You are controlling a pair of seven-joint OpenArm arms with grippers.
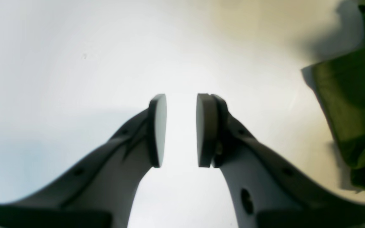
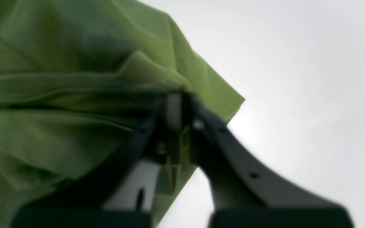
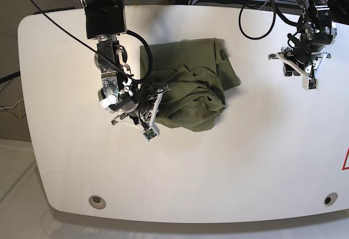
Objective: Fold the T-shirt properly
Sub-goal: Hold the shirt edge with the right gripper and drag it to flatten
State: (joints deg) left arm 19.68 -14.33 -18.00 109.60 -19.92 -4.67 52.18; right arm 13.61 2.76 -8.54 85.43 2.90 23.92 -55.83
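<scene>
The olive-green T-shirt (image 3: 191,89) lies crumpled in a heap at the middle of the white table (image 3: 218,162), with folds bunched up. At the heap's left edge, my right gripper (image 3: 157,93) is shut on a fold of the cloth. The right wrist view shows that gripper (image 2: 182,107) with its jaws pressed together over a ridge of the T-shirt (image 2: 74,79). My left gripper (image 3: 301,64) hangs over bare table at the far right, away from the shirt. Its pads (image 1: 181,126) stand apart with nothing between them, and the T-shirt (image 1: 353,110) shows only at that view's right edge.
Black cables (image 3: 262,15) trail across the table's back edge near both arm bases. Two round holes (image 3: 97,199) (image 3: 327,199) sit near the front corners. A red mark (image 3: 345,160) shows at the right edge.
</scene>
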